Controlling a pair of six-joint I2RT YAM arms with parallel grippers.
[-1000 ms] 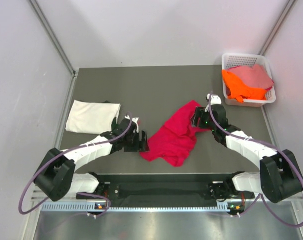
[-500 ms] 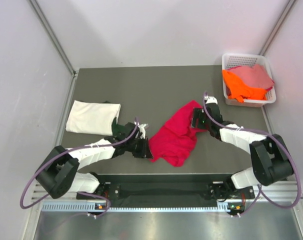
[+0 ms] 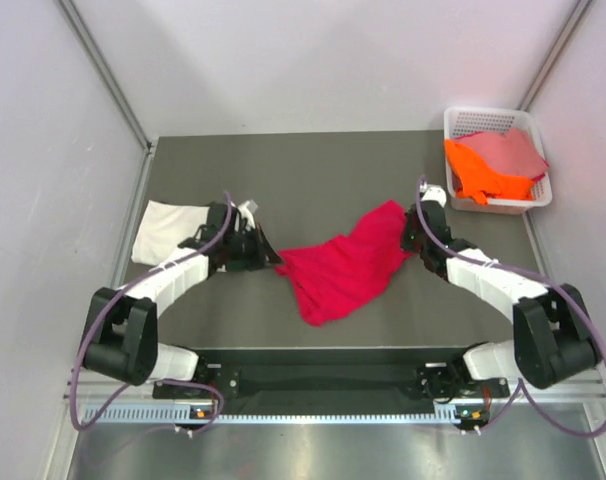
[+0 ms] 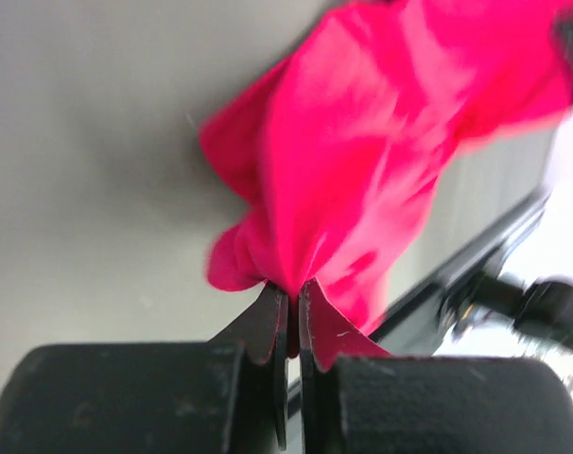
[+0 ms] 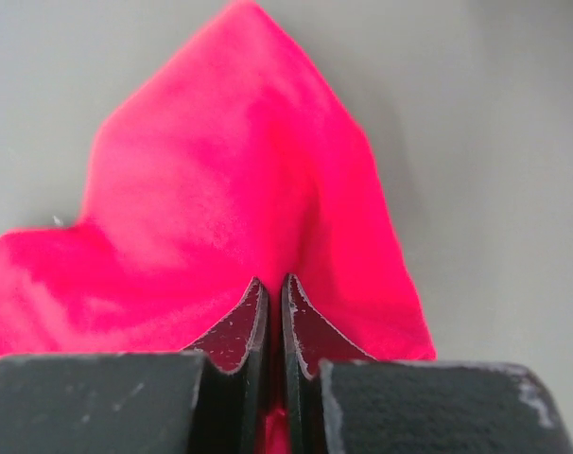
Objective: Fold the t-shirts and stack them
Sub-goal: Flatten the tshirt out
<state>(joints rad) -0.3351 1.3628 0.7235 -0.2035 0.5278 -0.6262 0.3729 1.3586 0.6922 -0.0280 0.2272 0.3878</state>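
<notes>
A crimson-red t-shirt hangs stretched between both grippers over the middle of the dark table. My left gripper is shut on its left edge; in the left wrist view the red cloth bunches out of the pinched jaws. My right gripper is shut on the shirt's right corner, and the right wrist view shows the red cloth spreading from the closed tips. A folded cream-white t-shirt lies at the left, partly under my left arm. Orange and dusty pink t-shirts fill the basket.
The white lattice basket stands at the table's back right corner. Grey walls close in on the left, right and back. The metal rail with the arm bases runs along the near edge.
Both grippers have shut on the red shirt. The left gripper has moved up and toward the back of the table with its edge, and the crumpled shirt has lifted and spread out between the two grippers.
</notes>
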